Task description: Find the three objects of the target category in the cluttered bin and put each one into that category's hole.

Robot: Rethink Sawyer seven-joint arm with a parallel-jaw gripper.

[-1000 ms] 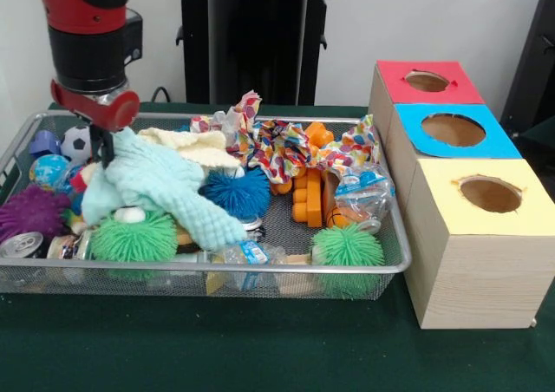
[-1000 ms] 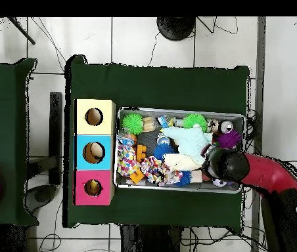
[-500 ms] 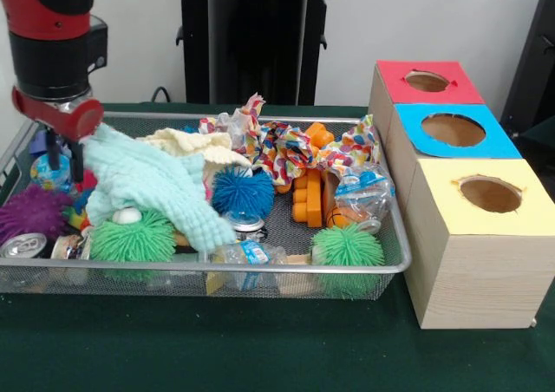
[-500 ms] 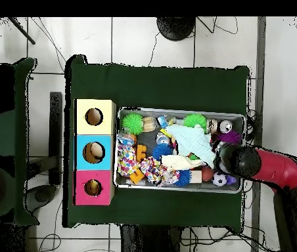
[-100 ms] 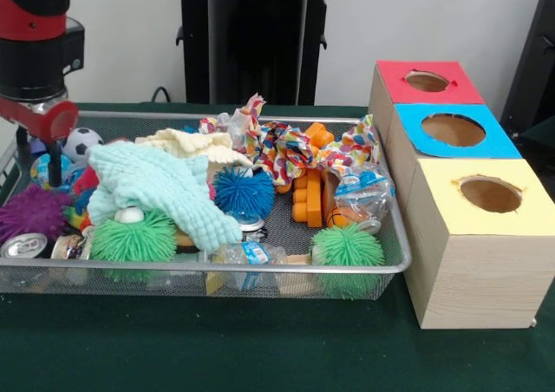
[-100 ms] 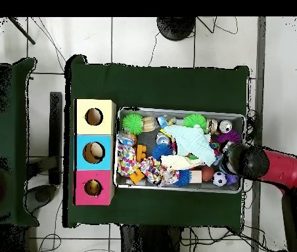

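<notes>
Though arm (image 5: 35, 54) cut off, mint cloth (image 5: 160, 188) hides bin (image 5: 217, 271) toys.

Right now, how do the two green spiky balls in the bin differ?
The left green spiky ball touches the mint cloth and has a small white object on top. The right green spiky ball lies apart from the cloth, nearer the boxes. Both look alike in colour and sit at the bin's front wall.

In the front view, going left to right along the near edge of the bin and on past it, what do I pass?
Silver can → left green spiky ball → clear plastic bottle → right green spiky ball → yellow-topped box.
</notes>
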